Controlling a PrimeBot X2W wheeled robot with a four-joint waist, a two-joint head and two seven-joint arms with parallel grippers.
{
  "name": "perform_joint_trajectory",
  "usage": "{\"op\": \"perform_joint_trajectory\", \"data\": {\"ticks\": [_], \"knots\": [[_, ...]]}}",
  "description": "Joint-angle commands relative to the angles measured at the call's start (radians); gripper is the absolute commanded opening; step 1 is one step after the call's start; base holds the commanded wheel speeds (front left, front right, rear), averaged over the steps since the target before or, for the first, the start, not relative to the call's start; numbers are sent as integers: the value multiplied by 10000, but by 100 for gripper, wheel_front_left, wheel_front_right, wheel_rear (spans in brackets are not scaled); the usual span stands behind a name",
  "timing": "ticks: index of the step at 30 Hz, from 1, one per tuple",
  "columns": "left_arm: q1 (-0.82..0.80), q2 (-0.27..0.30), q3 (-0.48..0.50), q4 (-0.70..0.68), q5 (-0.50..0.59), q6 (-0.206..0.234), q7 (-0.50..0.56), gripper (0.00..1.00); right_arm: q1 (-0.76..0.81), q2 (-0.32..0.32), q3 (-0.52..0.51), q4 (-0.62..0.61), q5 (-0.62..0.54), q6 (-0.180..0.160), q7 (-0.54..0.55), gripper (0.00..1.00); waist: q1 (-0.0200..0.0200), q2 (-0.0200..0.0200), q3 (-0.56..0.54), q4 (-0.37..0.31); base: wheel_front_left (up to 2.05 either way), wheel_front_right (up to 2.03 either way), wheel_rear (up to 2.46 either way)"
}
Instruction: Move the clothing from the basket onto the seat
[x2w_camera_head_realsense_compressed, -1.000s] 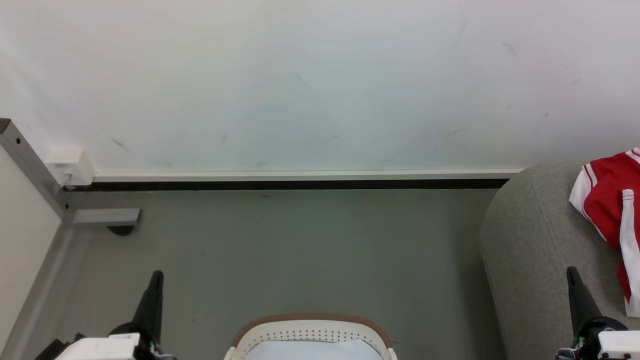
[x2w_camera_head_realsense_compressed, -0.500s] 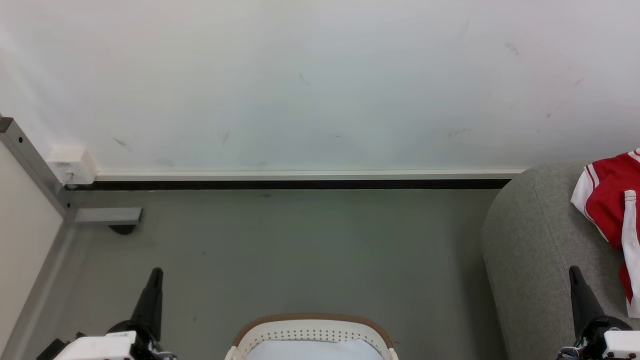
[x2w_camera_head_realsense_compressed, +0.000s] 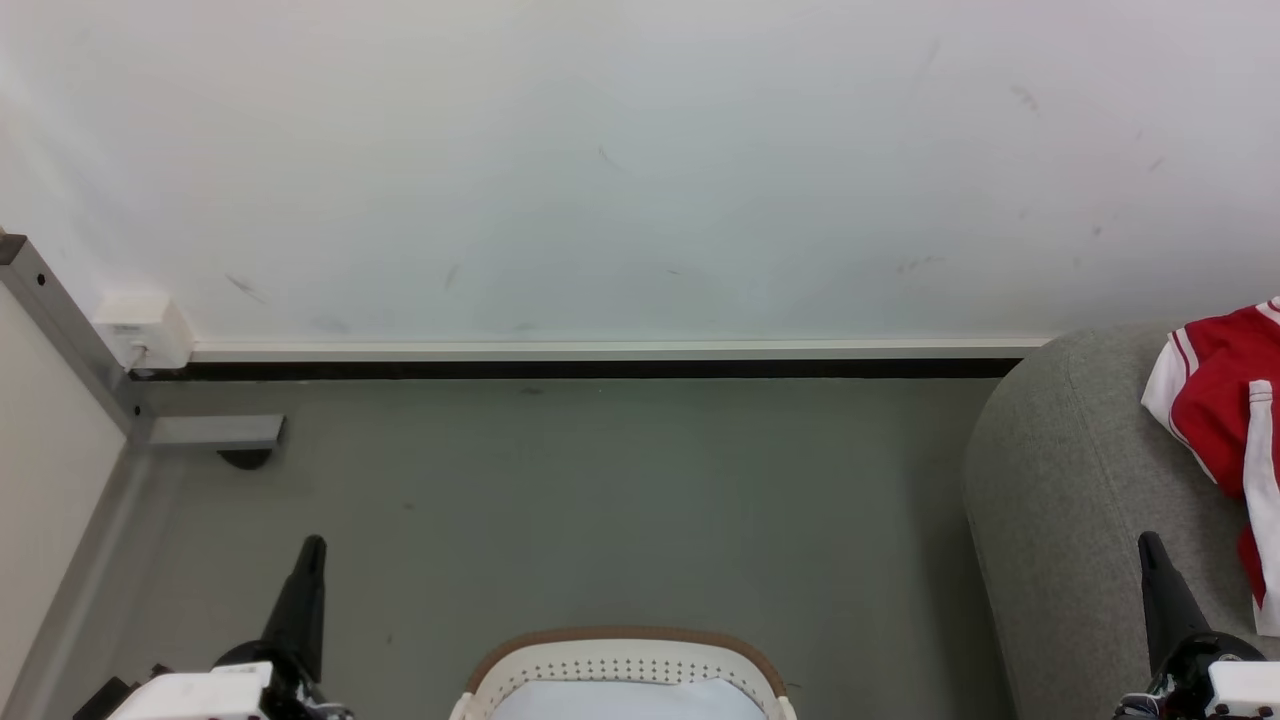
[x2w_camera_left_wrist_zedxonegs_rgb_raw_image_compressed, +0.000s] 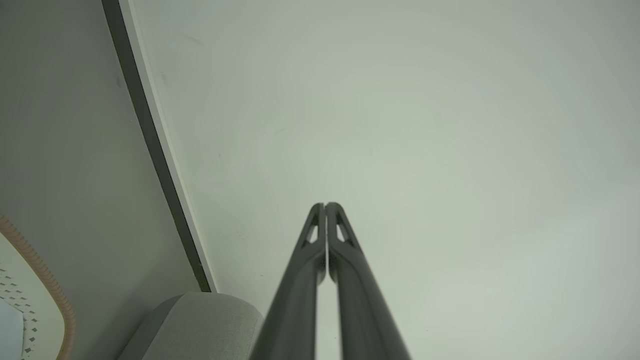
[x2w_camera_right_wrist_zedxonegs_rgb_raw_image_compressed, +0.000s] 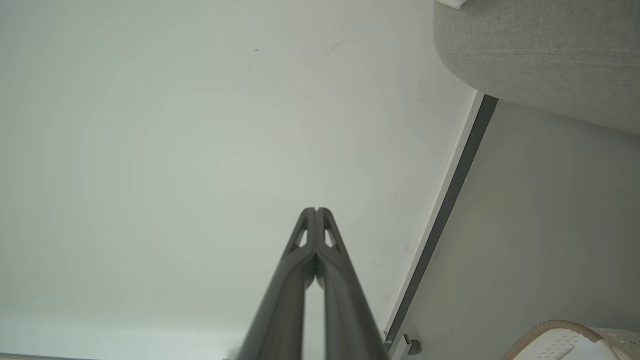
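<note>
Ahead, grey floor meets scuffed white wall.

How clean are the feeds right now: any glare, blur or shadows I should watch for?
Head view: even soft light, no glare, basket and seat sharp; the clothing is cut by the right edge. Left wrist view: left end effector blurs toward the bottom edge. Right wrist view: right end effector blurs likewise, seat fabric crisp.
</note>
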Motion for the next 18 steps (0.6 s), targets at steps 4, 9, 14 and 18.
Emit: {"op": "perform_joint_trajectory", "data": {"ticks": [4, 9, 14, 18], "knots": [[-97, 14, 24, 2, -141, -42, 42, 0, -114, 19, -40, -32, -34, -21, 45, 0, 0, -1, 0, -1, 0, 0, 0], [-97, 14, 23, 1, -140, -42, 42, 0, -115, 23, -48, -31, -41, -21, 46, 0, 0, -1, 0, -1, 0, 0, 0], [-97, 14, 23, 1, -140, -43, 42, 0, -116, 27, -54, -31, -49, -21, 54, 0, 0, -1, 0, -1, 0, 0, 0], [-96, 14, 22, 1, -140, -43, 41, 0, -116, 31, -59, -30, -55, -21, 61, 0, 0, -1, 0, -1, 0, 0, 0]]}}
